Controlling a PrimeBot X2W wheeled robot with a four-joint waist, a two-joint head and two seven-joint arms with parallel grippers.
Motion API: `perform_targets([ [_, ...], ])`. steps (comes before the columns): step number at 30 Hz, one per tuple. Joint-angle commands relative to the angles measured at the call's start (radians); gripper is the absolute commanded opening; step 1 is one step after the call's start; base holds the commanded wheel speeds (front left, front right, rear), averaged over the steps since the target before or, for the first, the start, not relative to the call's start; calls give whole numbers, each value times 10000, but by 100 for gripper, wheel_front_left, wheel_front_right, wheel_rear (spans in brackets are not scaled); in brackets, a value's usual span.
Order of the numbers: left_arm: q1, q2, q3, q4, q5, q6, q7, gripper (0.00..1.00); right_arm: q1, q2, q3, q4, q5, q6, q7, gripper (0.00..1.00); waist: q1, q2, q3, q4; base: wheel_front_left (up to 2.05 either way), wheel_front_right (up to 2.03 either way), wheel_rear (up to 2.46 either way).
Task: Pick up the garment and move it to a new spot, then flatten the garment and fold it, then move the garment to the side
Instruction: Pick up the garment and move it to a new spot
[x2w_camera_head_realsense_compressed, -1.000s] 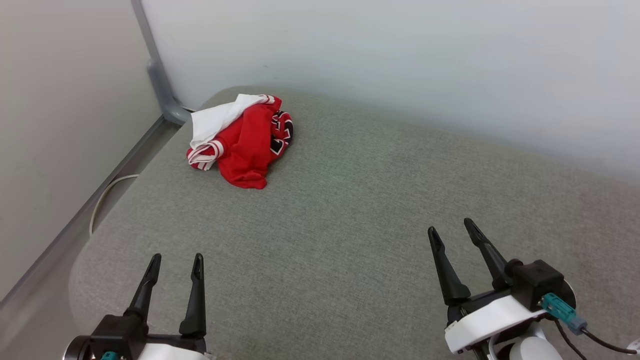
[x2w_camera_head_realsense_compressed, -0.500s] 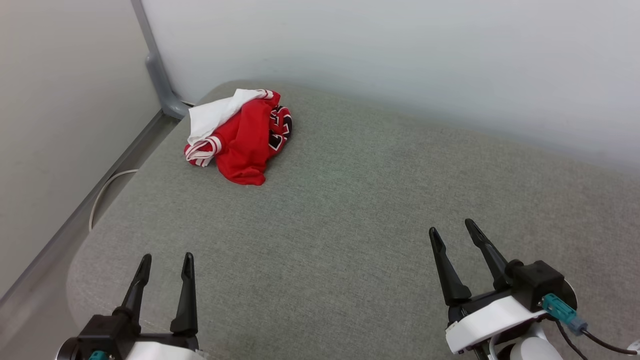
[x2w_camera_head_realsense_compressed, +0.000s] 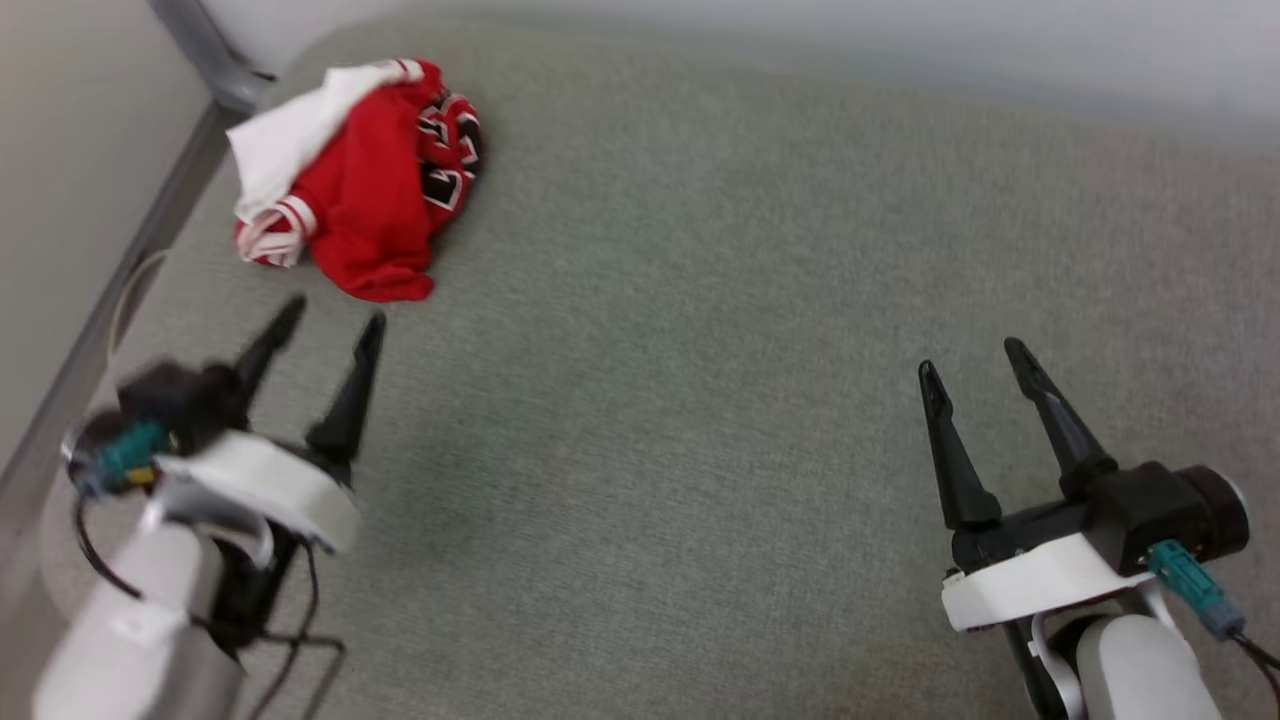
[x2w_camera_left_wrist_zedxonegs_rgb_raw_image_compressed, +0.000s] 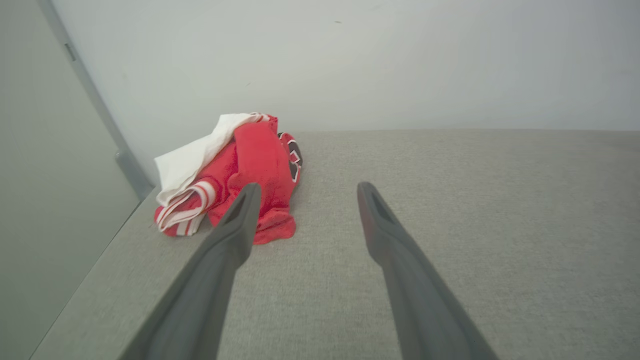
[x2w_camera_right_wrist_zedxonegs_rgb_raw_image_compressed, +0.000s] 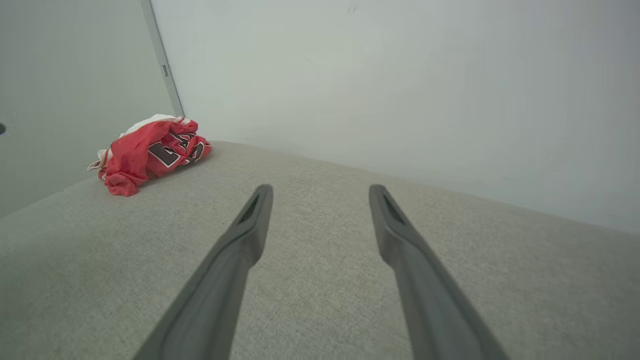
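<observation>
The red jersey-style T-shirt (x2w_camera_head_realsense_compressed: 365, 190), with white sleeves, striped trim and a black-and-white print, lay crumpled in a heap at the far left corner of the grey fabric-covered cushion (x2w_camera_head_realsense_compressed: 700, 300). It was close to the pale wall (x2w_camera_left_wrist_zedxonegs_rgb_raw_image_compressed: 350, 60) and to the grey metal rail (x2w_camera_head_realsense_compressed: 205, 60) that ran along the cushion's left edge. The left pincer (x2w_camera_head_realsense_compressed: 333, 315) was plainly the nearer one: released and empty, its two dark fingers spread apart, it hovered just short of the heap's near red fold. In the left wrist view the heap sat ahead and a little to the left of the gap between the fingers, partly behind the left-hand finger. The bundle's long axis ran roughly from the white sleeve at the far side to the red fold at the near side, nearly in line with that pincer's reach. The right pincer (x2w_camera_head_realsense_compressed: 968, 357) was likewise released and empty, well apart from the shirt over bare cushion, with the heap far off to its left. By my judgement the pickup fell to the left arm, which needed a short advance forward and leftward before it could close on the red fold; the tips clearly cleared the cushion.
</observation>
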Motion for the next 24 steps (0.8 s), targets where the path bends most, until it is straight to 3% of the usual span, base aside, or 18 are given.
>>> perform_targets([
  [1, -409, 304, -138, 76, -223, -4, 148, 100, -122, -6, -22, -161, -99, -7, 50, 100, -2, 0, 972, -515, 0, 0, 0],
  [5, -1960, 1657, -901, 475, -1317, -5, 1106, 100, -192, -131, -315, -855, -317, -7, 240, 100, -2, 0, 1848, -893, 0, 0, 0],
  [13, -4304, 3529, -2014, 1464, -2935, -6, 3476, 100, -310, -114, -638, -1690, -474, -7, 280, 100, -2, 0, 3040, -1437, 0, 0, 0],
  [17, -5217, 4005, -2517, 2107, -3413, -6, 4110, 100, -285, -96, -723, -1914, -563, -7, 252, 100, -2, 0, 3455, -1586, 0, 0, 0],
  [24, -6296, 3964, -3146, 3619, -4088, -6, 4367, 100, -272, -85, -726, -2009, -640, -8, 245, 100, -2, 0, 3908, -1727, 0, 0, 0],
])
